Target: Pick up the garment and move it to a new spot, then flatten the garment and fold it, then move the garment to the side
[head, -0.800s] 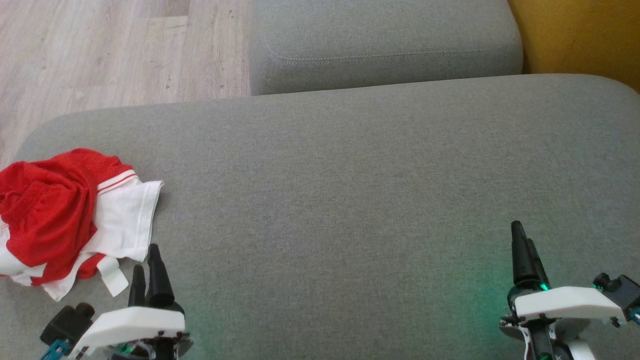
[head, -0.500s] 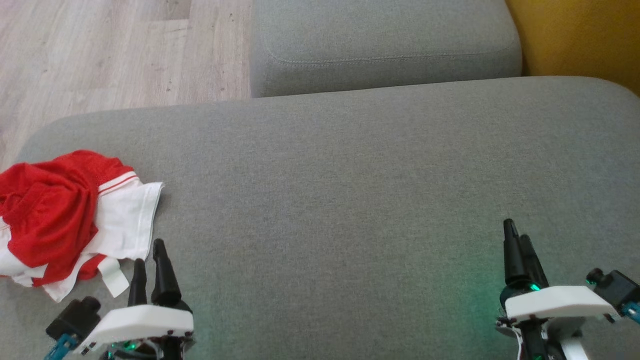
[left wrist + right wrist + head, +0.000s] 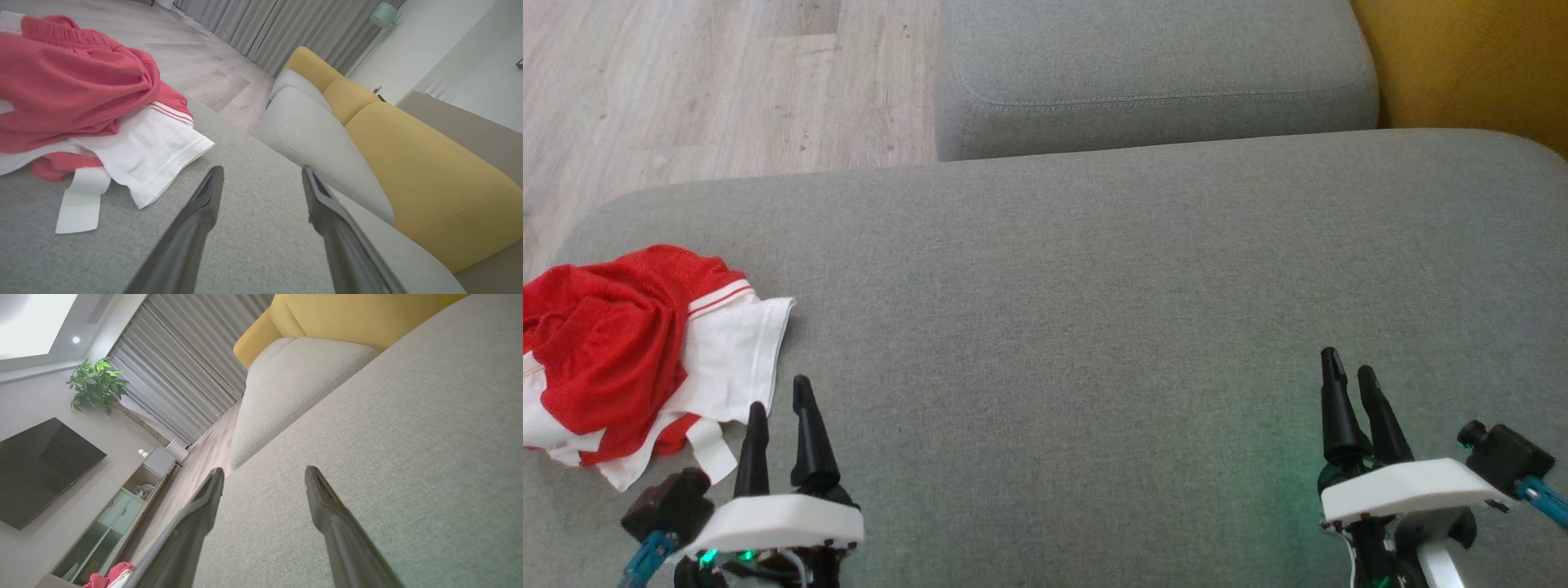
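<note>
seat (image 3: 1094,286): grey sofa cushion, wide and bare ahead of both sets of jaws; it carries the garment at its left end.
garment (image 3: 613,351): red and white, bunched in a heap ahead and to the left of the left jaws, well apart from the right ones. in the left wrist view the garment (image 3: 81,90) lies up and left of the fingertips, red folds on top and white panel below.
long axis: none i can tell; it is crumpled, not laid out. its white hemmed edge is the side nearest the left jaws.
nearer arm: left, by far. from the right wrist the garment (image 3: 110,575) is just a small red scrap far off past the left fingertip.
left gripper (image 3: 778,394): jaws spread wide, holding nothing, touching nothing; the tips point past the heap's right edge, just beside it. the gap (image 3: 262,169) frames bare seat.
right gripper (image 3: 1347,363): jaws wide apart too (image 3: 264,469), empty, above bare seat.
tab (image 3: 707,449): loose white strip, the nearest piece, just left of the left jaws.
next move, my guess: swing the left jaws leftward over the hem.
</note>
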Motion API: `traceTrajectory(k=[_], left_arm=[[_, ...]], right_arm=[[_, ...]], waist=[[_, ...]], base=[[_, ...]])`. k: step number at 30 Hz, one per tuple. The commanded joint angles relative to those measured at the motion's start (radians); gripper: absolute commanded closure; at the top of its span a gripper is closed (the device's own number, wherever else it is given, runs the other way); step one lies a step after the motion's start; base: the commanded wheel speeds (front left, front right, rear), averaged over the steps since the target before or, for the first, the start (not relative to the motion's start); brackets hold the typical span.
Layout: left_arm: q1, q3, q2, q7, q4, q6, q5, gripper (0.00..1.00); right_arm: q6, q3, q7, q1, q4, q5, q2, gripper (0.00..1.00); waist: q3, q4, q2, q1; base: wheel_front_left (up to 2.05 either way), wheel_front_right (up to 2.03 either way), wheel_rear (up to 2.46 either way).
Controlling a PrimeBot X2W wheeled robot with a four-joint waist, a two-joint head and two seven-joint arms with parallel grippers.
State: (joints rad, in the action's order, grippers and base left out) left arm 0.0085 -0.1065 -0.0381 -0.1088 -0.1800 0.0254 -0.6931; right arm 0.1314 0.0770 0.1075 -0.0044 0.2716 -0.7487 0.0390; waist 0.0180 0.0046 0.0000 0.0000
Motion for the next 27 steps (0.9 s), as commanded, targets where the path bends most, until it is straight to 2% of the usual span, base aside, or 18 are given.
traceTrajectory(k=[1,27], left_arm=[[-0.028,0.008,-0.009,-0.018,0.042,0.005,0.036,0.0],[-0.023,-0.032,-0.011,-0.094,0.036,0.013,0.342,0.0]], right_arm=[[0.0,0.023,0.018,-0.051,-0.04,0.034,0.008,0.0],[-0.001,0.059,0.095,-0.064,-0.019,0.353,0.01,0.0]], waist=[[0.0,0.001,0.0,0.0],[0.002,-0.007,0.0,0.0]], base=[[0.0,0.0,0.0],[0.0,0.0,0.0]])
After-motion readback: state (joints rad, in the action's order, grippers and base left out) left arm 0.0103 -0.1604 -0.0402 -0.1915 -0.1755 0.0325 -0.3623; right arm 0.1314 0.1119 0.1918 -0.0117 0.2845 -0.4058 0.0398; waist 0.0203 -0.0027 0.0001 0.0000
